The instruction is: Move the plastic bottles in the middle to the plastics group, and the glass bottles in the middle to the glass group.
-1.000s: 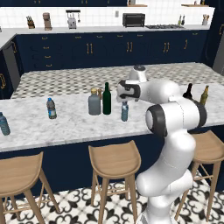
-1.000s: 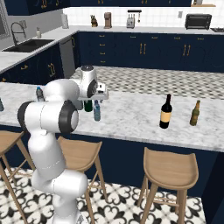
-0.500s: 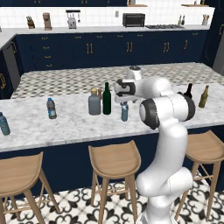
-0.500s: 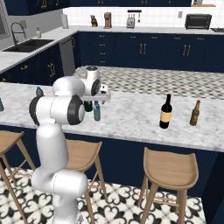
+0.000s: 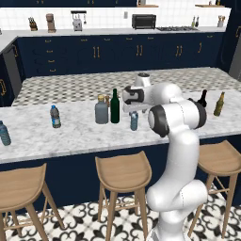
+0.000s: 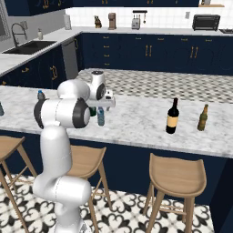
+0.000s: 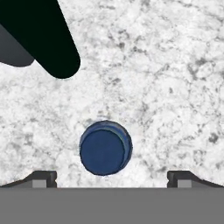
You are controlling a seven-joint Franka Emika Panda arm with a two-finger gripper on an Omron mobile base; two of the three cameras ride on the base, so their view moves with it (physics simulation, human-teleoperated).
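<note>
On the marble counter [image 5: 80, 134], just right of the green wine bottle [image 5: 115, 106] and squat grey bottle [image 5: 101, 110], stands the small water bottle [image 5: 134, 120], blue cap up, directly beneath the gripper [image 7: 111, 177], fingertips [image 7: 43, 178] spread wide apart, clear of it.

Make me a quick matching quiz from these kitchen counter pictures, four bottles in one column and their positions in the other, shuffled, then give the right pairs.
Column one:
1. small water bottle
2. green wine bottle
3. squat grey bottle
4. cream-label wine bottle

Column two:
A. immediately left of the green bottle in the left base view
B. directly under the open gripper
C. beside the slim olive-brown bottle
D. between the grey bottle and the small water bottle

Pairs: 1-B, 2-D, 3-A, 4-C
</note>
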